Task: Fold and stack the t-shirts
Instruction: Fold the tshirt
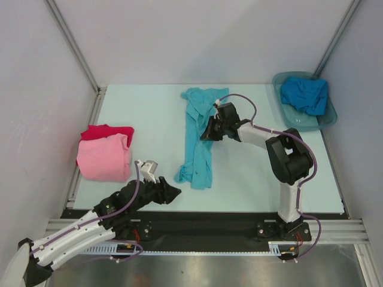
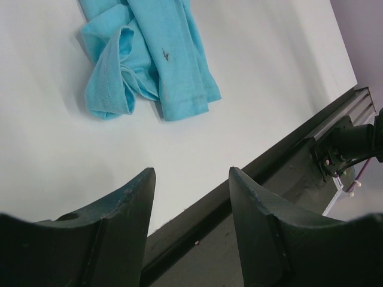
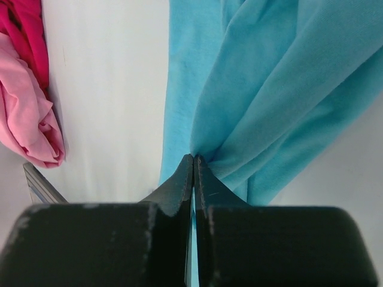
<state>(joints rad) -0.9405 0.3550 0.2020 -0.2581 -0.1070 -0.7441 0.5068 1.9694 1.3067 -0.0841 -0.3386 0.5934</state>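
On the pale flat table (image 1: 149, 113) a long rumpled turquoise cotton t-shirt (image 1: 197, 149) lies centre, a folded pink t-shirt (image 1: 105, 158) tops a red t-shirt (image 1: 108, 131) at left, a deep-blue t-shirt (image 1: 305, 94) fills the far-right grey plastic tub (image 1: 323, 119), the right gripper (image 1: 207, 133) pinches the turquoise cloth tight, and the left gripper (image 1: 173, 191) gapes empty at the near edge.

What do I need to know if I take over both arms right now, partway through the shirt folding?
Left gripper: open, empty, low over the table near its front edge.
Right gripper: shut on the turquoise shirt, which lies mid-table in a long bunched strip.
Done: the pink shirt lies folded on the red shirt at the left.
Left: finish folding the turquoise shirt and stack it; the deeper blue shirt lies crumpled in the grey tub.
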